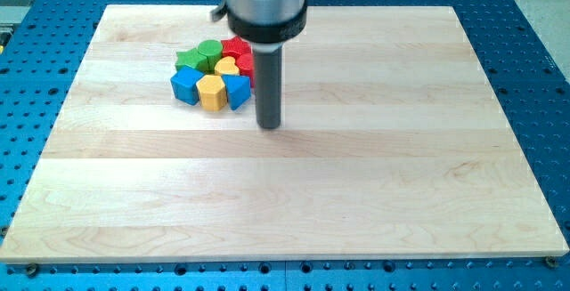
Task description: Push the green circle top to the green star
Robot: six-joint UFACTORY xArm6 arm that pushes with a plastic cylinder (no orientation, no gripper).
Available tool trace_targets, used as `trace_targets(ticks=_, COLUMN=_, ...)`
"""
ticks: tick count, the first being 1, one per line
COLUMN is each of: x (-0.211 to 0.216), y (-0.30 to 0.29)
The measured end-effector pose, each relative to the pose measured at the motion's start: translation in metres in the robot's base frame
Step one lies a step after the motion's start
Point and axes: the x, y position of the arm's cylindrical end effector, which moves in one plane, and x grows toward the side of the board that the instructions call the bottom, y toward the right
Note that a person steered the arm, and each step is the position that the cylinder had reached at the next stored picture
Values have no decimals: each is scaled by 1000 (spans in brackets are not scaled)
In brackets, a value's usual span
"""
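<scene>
A green circle [211,52] sits at the top of a tight cluster of blocks on the wooden board [294,193], touching the green star [189,59] on its left. My tip [269,125] rests on the board to the right of and a little below the cluster, apart from every block. The rod partly hides the cluster's right side.
The same cluster holds a red block [235,48], a yellow heart [226,66], a yellow hexagon [212,92], a blue block [186,84] on the left, a blue block [238,90] on the right and a red block [246,67] beside the rod. Blue perforated table surrounds the board.
</scene>
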Motion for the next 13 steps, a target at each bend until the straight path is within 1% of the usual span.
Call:
trace_targets(ticks=1, x=20, y=-32)
trace_targets(ticks=2, x=19, y=-125)
trace_targets(ticks=3, x=5, y=-149)
trace_targets(ticks=5, x=-59, y=-123)
trace_targets(ticks=6, x=-68, y=-122)
trace_targets(ticks=7, x=-96, y=-121)
trace_targets(ticks=8, x=-136, y=-117)
trace_targets(ticks=9, x=-144, y=-101)
trace_targets(ticks=11, x=-158, y=-36)
trace_targets(ticks=12, x=-176, y=-25)
trace_targets(ticks=13, x=-176, y=-54)
